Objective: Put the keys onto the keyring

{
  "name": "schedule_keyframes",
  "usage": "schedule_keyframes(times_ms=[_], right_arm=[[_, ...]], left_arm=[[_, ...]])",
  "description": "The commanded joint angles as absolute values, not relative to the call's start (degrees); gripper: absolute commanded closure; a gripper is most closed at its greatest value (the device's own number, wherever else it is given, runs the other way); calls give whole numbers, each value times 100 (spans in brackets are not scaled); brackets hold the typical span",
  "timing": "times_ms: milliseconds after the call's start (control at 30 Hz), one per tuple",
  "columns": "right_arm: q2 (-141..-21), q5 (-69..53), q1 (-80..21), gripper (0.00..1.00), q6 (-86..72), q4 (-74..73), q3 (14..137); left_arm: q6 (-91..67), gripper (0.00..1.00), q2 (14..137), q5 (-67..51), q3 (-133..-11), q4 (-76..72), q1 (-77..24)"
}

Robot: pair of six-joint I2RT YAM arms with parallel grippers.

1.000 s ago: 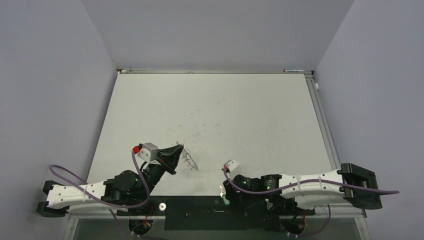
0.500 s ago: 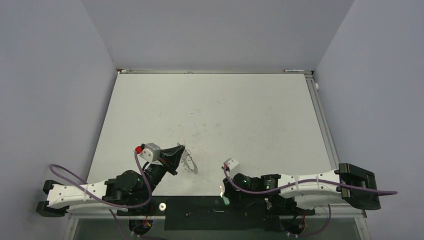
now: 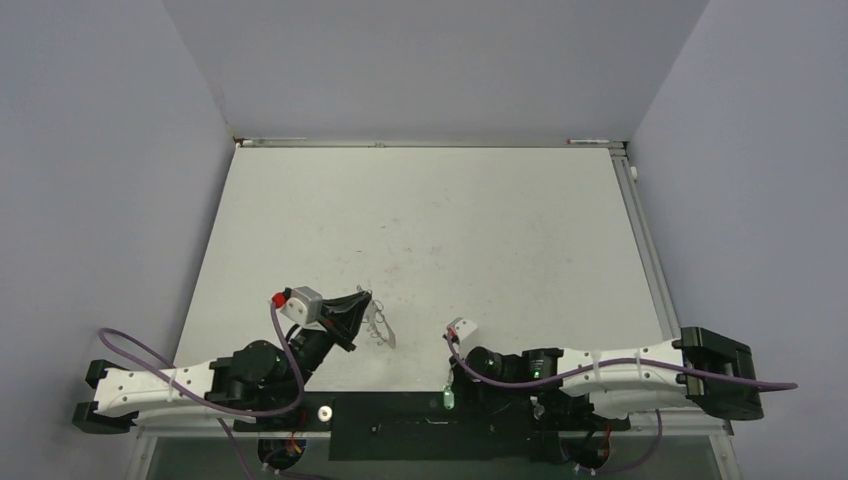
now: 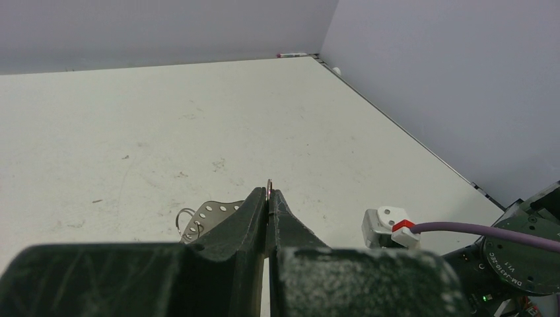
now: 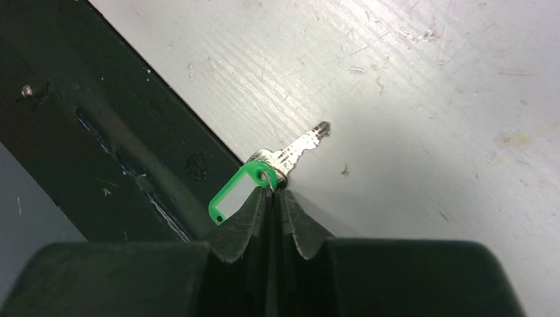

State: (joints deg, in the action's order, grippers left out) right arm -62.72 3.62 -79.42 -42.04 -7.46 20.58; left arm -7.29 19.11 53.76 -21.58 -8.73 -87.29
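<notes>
My left gripper (image 3: 362,299) is shut on the keyring (image 3: 379,326), a flat grey metal piece with punched holes and small wire loops. It holds the keyring well above the table. In the left wrist view the fingers (image 4: 254,211) pinch a thin metal edge at their tips, and the holed plate (image 4: 212,212) hangs to the left. My right gripper (image 3: 449,383) is shut on the key at the table's near edge. The right wrist view shows the gripper (image 5: 273,189), the silver key (image 5: 298,148) pointing away over the table, and its green tag (image 5: 235,192) over the black rail.
A black base rail (image 3: 400,422) runs along the table's near edge, also in the right wrist view (image 5: 99,132). Grey walls stand on three sides. The right arm's white wrist block (image 4: 385,225) lies right of my left gripper.
My right gripper has closed on the key at the near edge. My left gripper has shifted slightly right with the keyring.
</notes>
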Motion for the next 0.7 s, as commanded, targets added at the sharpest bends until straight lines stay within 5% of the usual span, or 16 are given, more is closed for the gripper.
schedule_keyframes(times_ms=[0,667], right_arm=[[-5779,645,-7929,95,-4040,-1258,2454],[-4653,1236,-8146,95,-2284,-2349,4422]], left_arm=[[-665,100,1766,5063,-2306,-1054,-8718],[-35,100,1181,1873,-1528,-2150,-8714]])
